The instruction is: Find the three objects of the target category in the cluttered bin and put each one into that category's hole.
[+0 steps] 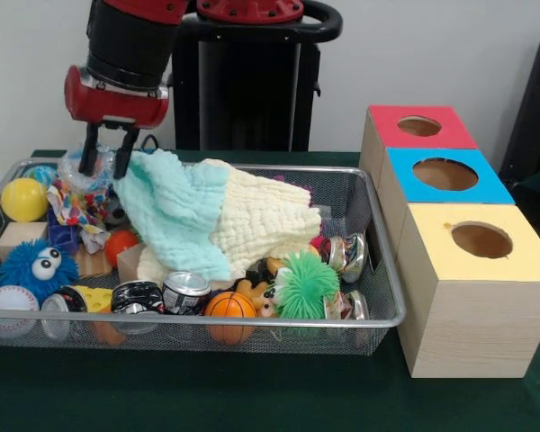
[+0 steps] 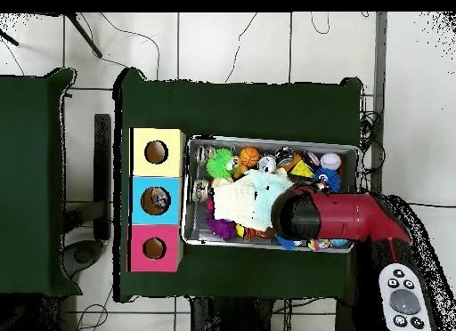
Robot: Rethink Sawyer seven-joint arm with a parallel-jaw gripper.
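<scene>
The gripper (image 1: 108, 169) is open beside the soft, light blue cloth (image 1: 175, 211), over the cluttered bin (image 1: 378, 317) on the tabletop (image 1: 252, 396); it likely drapes and snags. A cream cloth (image 1: 265, 220) clings alongside, burying cans (image 1: 185, 292) and balls (image 1: 229, 306)

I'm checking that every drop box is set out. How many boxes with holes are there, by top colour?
Red-topped box: 1
Blue-topped box: 1
Yellow-topped box: 1
Total: 3
</scene>
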